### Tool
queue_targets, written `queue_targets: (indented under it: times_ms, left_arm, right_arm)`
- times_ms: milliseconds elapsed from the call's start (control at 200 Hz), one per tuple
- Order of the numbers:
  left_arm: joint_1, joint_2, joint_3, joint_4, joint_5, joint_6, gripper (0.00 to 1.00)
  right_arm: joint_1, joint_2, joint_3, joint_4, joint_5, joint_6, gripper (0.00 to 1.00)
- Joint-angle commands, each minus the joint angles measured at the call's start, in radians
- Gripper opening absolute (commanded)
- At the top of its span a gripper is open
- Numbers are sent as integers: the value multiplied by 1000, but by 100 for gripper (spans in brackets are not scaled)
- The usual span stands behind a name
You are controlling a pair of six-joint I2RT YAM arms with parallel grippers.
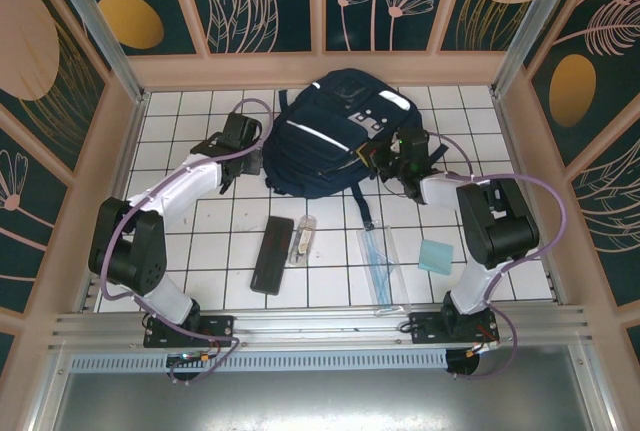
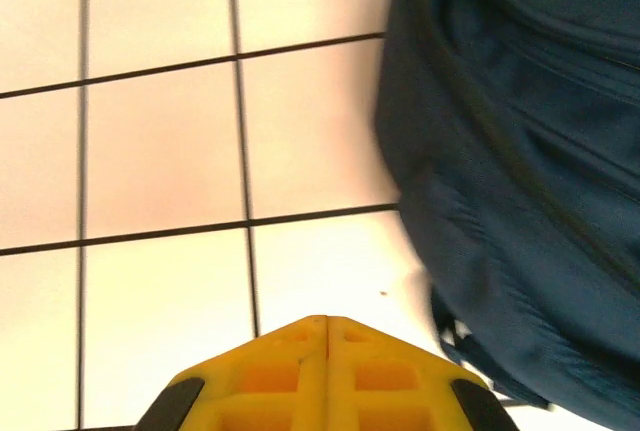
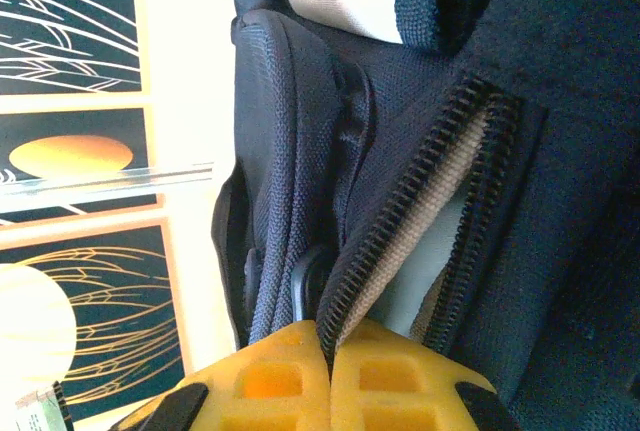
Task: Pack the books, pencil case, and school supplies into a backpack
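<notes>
left claw [image 2: 325, 376] pressed shut, holding nothing, over white tiles [image 2: 160, 151]; backpack [image 1: 325, 151] just to its right, apart from the fingers

right claw [image 3: 328, 376] closed tight on the backpack's open zipper edge [image 3: 400, 221], teeth running down into the seam between its fingers

behind both claws, toward the arm bases: pencil case [image 1: 272, 254], clear tube [image 1: 303, 239], ruler set [image 1: 378, 261], teal pad [image 1: 436, 256], all flat on the tiles, well apart from either claw

The tiled table [image 1: 330, 251] is viewed from above and behind. The backpack [image 1: 335, 136] is seen close up by both wrist cameras, from opposite sides.
</notes>
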Motion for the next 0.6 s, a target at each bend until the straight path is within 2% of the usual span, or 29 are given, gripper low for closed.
queue_targets:
  times_ms: [0,205,280,335,365,430,515,555,595]
  left_arm:
    - [2,-16,26,5,-16,-25,0]
    - [-3,9,8,67,222,-120,0]
    - [-4,12,-42,142,305,-200,38]
    - [-6,13,-83,209,363,-276,57]
    - [-7,12,-111,256,402,-322,62]
    - [-17,5,-180,388,468,-420,63]
    - [-46,21,-237,494,471,-471,62]
    - [-61,40,-239,509,458,-473,59]
    - [-72,64,-243,529,465,-472,52]
  right_arm:
    - [-14,-45,41,7,78,-62,0]
    - [-7,-20,82,-19,27,-96,0]
    - [-8,-15,94,-18,4,-98,0]
    - [-4,-19,99,-21,-12,-100,0]
    - [-1,-23,103,-29,-16,-102,1]
    - [10,-33,105,-40,-9,-110,13]
    - [31,-36,97,-40,14,-109,30]
    - [43,-31,92,-31,20,-102,34]
    - [54,-23,89,-14,21,-93,37]
